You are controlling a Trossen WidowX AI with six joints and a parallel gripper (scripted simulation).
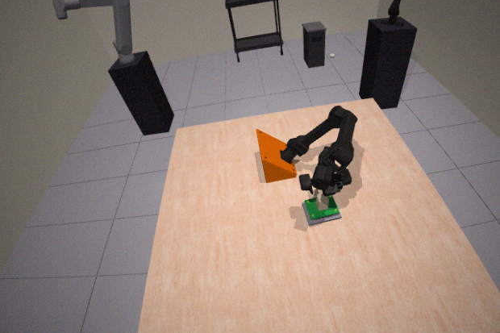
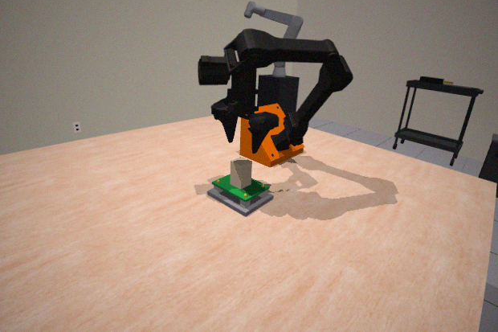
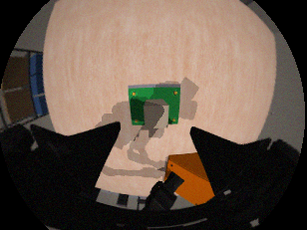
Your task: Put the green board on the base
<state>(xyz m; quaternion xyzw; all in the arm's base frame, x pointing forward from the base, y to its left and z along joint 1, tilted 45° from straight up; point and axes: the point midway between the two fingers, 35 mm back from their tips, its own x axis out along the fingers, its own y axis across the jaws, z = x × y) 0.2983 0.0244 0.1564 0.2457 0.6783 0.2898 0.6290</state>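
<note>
Resting flat on a grey base (image 1: pixel 322 221) (image 2: pixel 246 210): one green board (image 1: pixel 318 212) (image 2: pixel 227 186) (image 3: pixel 142 95), handle side up, gold pins (image 2: pixel 245 194) (image 3: pixel 175 93) showing at its corners, four of them in the wrist view. Handle: one, square and grey-beige (image 2: pixel 241 174) (image 3: pixel 155 114), upright on the board, part of it in shadow. Base: a slab lying on the pale wood-grained table (image 1: pixel 282 272) (image 2: pixel 201 263) (image 3: pixel 164 49), its posts (image 2: pixel 244 202) visible in the gap beneath the board. Gripper (image 1: pixel 327 192) (image 2: pixel 242 147) (image 3: pixel 156 127): one, black, released, fingers spread wide with nothing between them, pointing down above the handle and apart from it. Arm (image 1: pixel 345 131) (image 2: pixel 297 50): one, black, jointed, bent over from its mount. Mount: one orange wedge (image 1: pixel 270 155) (image 2: pixel 251 150) (image 3: pixel 186 180), on the table near the base, well apart from the board. Background items: one pale grey arm (image 1: pixel 122 22) (image 2: pixel 290 23) on a dark pedestal (image 1: pixel 143 98) (image 2: pixel 277 88); one dark two-shelf cart (image 1: pixel 258 43) (image 2: pixel 430 140).
</note>
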